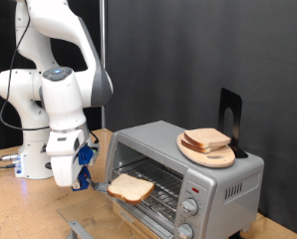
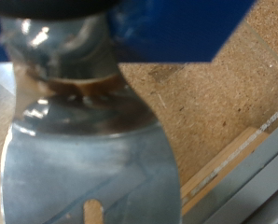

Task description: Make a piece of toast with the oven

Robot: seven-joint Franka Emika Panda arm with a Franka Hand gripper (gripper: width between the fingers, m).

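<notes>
Spatula (image 2: 83,140) clamped in gripper (image 1: 79,177), toast (image 1: 131,187) carried on it at oven (image 1: 188,174) mouth, door lowered

White arm (image 1: 54,60) with blue gripper (image 1: 82,169); pale tan toast (image 1: 131,187) with darker brown crust; silver oven (image 1: 203,174) bearing a small red mark; light wooden board (image 1: 207,151); shiny grey metal spatula (image 2: 83,159); brown speckled table (image 1: 19,209); black backdrop (image 1: 188,50).

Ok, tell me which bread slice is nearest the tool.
The slice at the oven mouth, on the tool; the others sit on the board on top.
</notes>
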